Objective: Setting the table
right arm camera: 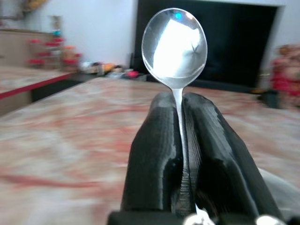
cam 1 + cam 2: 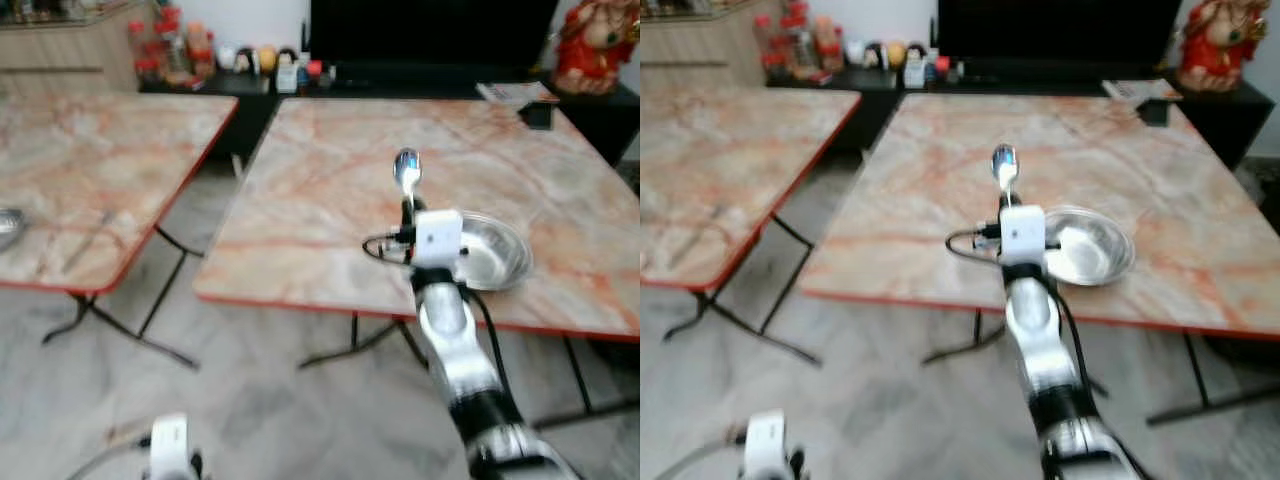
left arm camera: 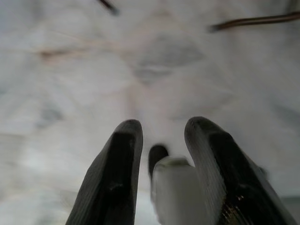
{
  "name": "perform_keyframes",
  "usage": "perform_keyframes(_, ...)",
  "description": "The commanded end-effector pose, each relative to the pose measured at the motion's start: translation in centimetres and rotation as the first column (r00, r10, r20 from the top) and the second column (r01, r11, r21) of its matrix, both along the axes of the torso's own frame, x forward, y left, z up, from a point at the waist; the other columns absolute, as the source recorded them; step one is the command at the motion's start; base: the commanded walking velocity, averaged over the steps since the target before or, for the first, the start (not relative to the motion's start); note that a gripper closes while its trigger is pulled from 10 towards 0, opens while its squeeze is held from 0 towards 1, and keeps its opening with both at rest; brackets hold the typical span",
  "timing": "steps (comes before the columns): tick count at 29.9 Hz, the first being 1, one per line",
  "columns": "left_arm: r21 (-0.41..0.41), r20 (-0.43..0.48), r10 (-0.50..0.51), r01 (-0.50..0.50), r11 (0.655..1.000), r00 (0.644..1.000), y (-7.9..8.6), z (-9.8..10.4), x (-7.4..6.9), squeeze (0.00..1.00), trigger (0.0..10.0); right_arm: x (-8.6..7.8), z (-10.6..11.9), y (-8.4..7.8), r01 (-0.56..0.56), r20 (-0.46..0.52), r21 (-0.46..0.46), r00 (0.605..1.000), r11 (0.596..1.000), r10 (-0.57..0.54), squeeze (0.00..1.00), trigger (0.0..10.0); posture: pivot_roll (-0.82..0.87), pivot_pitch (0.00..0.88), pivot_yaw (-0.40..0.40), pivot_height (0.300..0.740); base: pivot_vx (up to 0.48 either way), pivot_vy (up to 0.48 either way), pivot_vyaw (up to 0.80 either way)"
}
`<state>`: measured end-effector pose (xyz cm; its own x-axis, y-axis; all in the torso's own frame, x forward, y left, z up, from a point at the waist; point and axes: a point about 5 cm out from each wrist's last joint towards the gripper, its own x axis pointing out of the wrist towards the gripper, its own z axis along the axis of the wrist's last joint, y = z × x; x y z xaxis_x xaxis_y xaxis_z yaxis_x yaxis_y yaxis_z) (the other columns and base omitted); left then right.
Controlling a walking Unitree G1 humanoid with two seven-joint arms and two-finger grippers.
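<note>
1. The right gripper (image 1: 180,154) is clamped tight on the handle of a shiny steel spoon (image 2: 406,170); its two black fingers (image 1: 154,159) are pressed together with only the thin handle between them.
2. The spoon stands upright, bowl up, held above the marble-patterned square surface with the red edge (image 2: 300,200). Probably carried that way so the bowl stays clear of the top until it is laid down.
3. A round shallow steel bowl (image 2: 495,250) sits on that surface near its front edge, just right of the gripper. My read: the spoon is headed for a spot beside it.
4. The spoon is not yet touching the surface or the bowl.
5. The left gripper (image 3: 161,154) hangs low over the pale floor (image 3: 140,70), idle, its fingers parted and holding nothing.
6. A second marble-patterned surface (image 2: 90,170) stands to the left, well apart.
</note>
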<state>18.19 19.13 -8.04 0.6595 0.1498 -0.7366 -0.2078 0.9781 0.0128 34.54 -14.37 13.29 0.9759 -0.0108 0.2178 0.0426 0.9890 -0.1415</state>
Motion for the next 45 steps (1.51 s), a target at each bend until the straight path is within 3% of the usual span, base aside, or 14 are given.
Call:
perform_keyframes(1,0.024,-0.001,0.015,-0.015,1.0,1.0,1.1,0.1,0.0,0.0,10.0,0.2,0.8,0.7,-0.008,0.033,0.013,0.999,1.0,0.007,0.0,10.0,-0.05,0.0,0.017,0.732,0.0,-0.382,0.0)
perform_keyframes(16,0.022,-0.003,0.012,-0.012,1.0,1.0,1.0,0.1,-0.2,0.0,10.0,0.0,0.3,0.2,0.025,0.02,0.018,0.999,1.0,-0.025,0.0,10.0,-0.06,0.0,0.016,0.732,0.0,-0.373,0.0)
perform_keyframes(30,0.023,0.015,0.045,-0.045,0.999,0.999,1.4,0.4,0.3,0.0,10.0,0.0,0.2,0.8,0.008,0.007,0.022,1.0,1.0,-0.008,0.0,10.0,-0.06,0.0,0.017,0.732,0.0,0.0,0.0)
perform_keyframes(45,0.036,0.018,0.05,-0.05,0.998,0.999,1.8,0.5,0.4,0.0,10.0,-0.2,-0.5,1.7,-0.042,-0.018,-0.003,0.999,0.999,0.042,0.0,10.0,-0.05,0.0,0.024,0.732,0.29,0.0,0.0)
